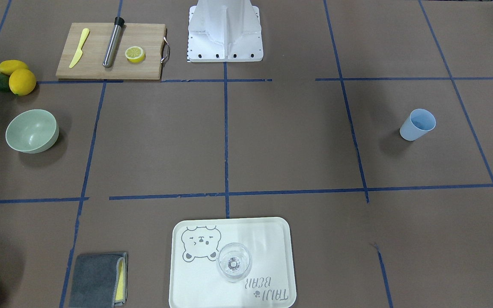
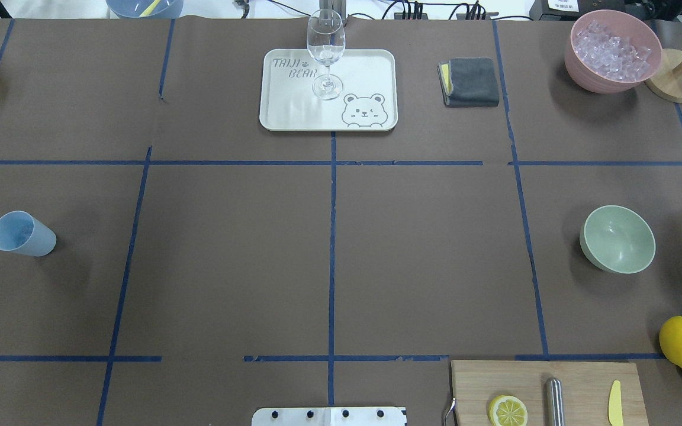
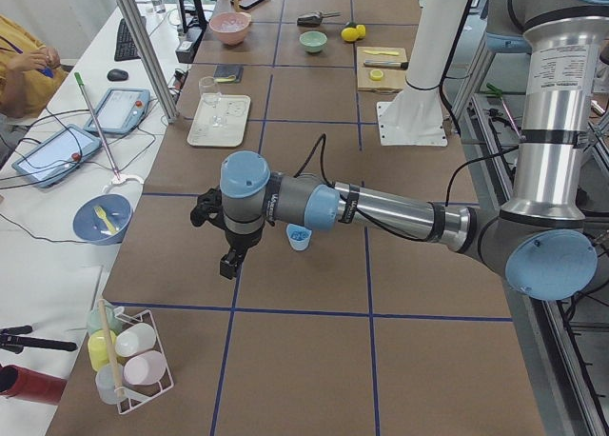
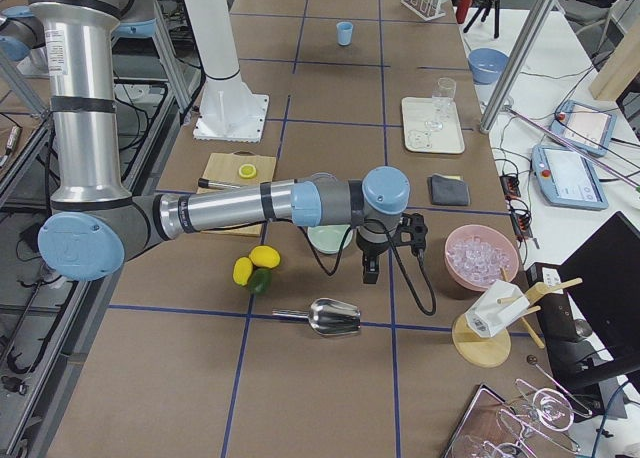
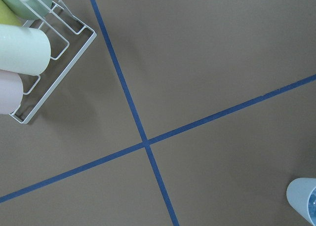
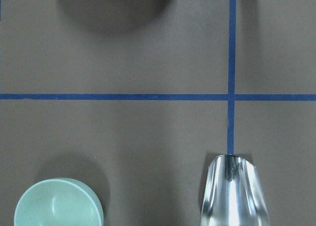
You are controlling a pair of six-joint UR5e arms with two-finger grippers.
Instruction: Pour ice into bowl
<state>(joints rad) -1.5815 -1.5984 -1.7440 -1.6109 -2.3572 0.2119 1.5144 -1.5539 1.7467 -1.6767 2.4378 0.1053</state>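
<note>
- Pale sage-green round bowl (image 2: 617,239) is sitting upright on the brown surface (image 2: 329,248).
- Left jaws are hanging near the pale blue plastic cup (image 3: 299,237), right jaws near the bowl; both pairs are wide open.

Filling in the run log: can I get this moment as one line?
phase: pre-grasp | bowl: empty | blue cup: standing free | left gripper: hovering near cup, open | right gripper: hovering near bowl, open
</note>
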